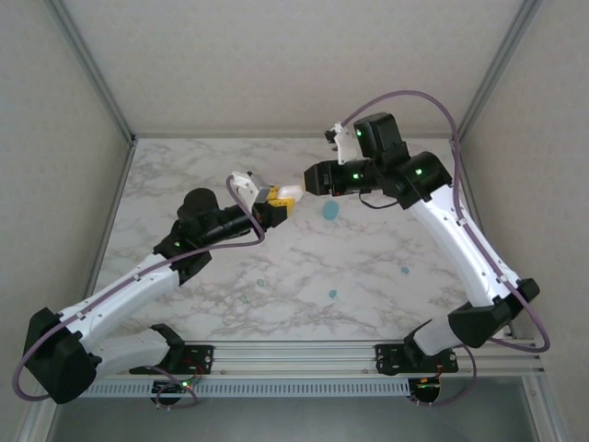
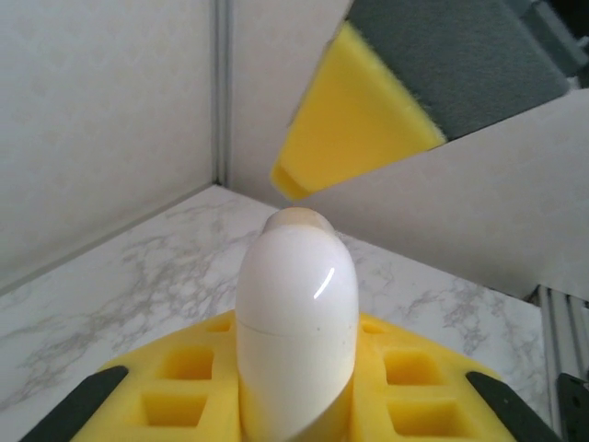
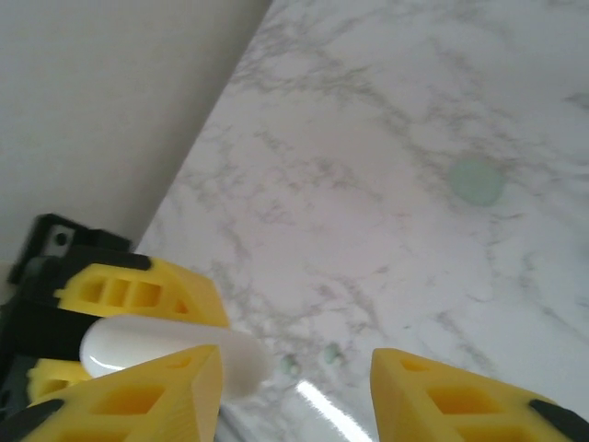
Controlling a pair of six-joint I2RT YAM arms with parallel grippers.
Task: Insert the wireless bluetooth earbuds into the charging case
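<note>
Flat marks show on the marble table (image 1: 184, 184), well apart from both grippers. In the top view two small teal ones sit right of centre and fainter pale ones left of centre. A larger teal round mark shows on the marble, below the right gripper in that view.

White charging case (image 2: 296, 313): clamped between the yellow fingers (image 2: 184, 387) of the left gripper (image 2: 296, 378) and held clear of the table. Its rounded end points away from the wrist camera. A seam runs round it with no gap showing.

Right gripper (image 3: 294, 368): claw part open, nothing between its yellow fingers (image 3: 469, 401). In the right wrist view the case tip sits just beside one of its fingers; I cannot tell whether they touch. In the left wrist view one right finger hangs above and beyond the case tip, apart from it.

In the top view the two grippers meet nose to nose near the table's middle, with the case between them.

A pale green disc (image 3: 476, 180) lies on the marble farther off. Two tiny pale specks (image 3: 331, 352) near the case tip are too blurred to name.
</note>
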